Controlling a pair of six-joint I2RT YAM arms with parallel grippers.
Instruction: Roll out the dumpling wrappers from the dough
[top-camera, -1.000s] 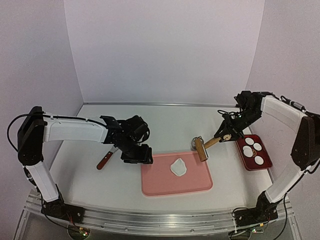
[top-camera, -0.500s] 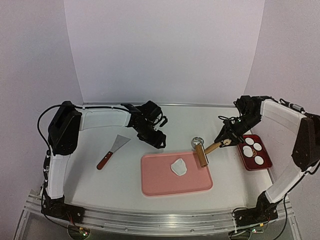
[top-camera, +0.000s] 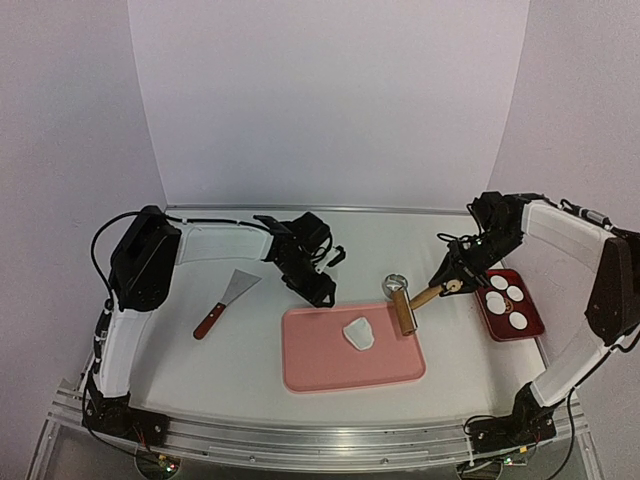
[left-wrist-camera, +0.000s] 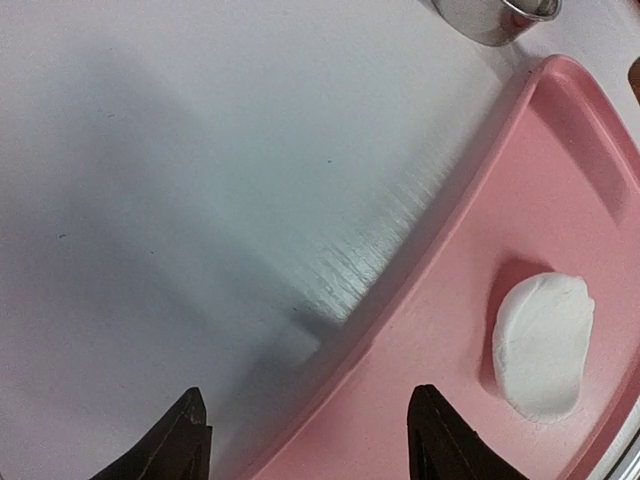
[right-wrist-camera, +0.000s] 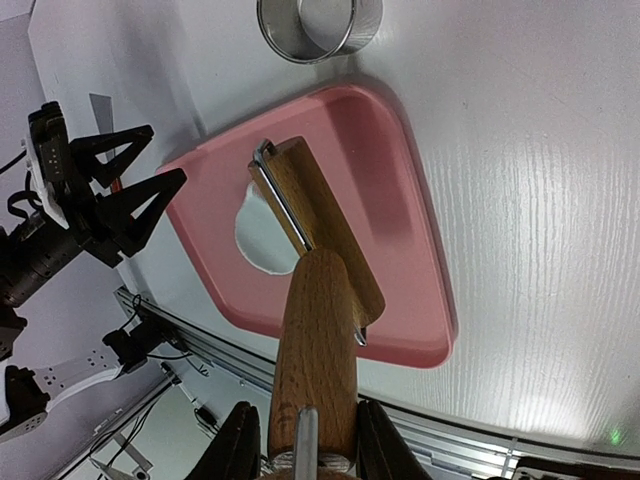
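The dough (top-camera: 358, 334) is a small white lump on the pink tray (top-camera: 320, 365); it also shows in the left wrist view (left-wrist-camera: 543, 345) and partly in the right wrist view (right-wrist-camera: 262, 238). Several round dumpling wrappers (top-camera: 505, 297) lie in the dark red tray (top-camera: 527, 330) at the right. My right gripper (top-camera: 452, 281) is shut on the wooden handle of the rolling pin (right-wrist-camera: 312, 330), whose roller (top-camera: 404, 309) hangs over the pink tray's right part. My left gripper (top-camera: 322, 290) is open and empty above the tray's back left corner (left-wrist-camera: 400, 340).
A metal ring cutter (top-camera: 395, 284) stands on the table just behind the pink tray, also in the right wrist view (right-wrist-camera: 320, 25). A spatula with a wooden handle (top-camera: 225, 302) lies at the left of the tray.
My left arm has swung back and right from the spatula side to the pink tray's back left corner. The right gripper with the rolling pin has barely moved.
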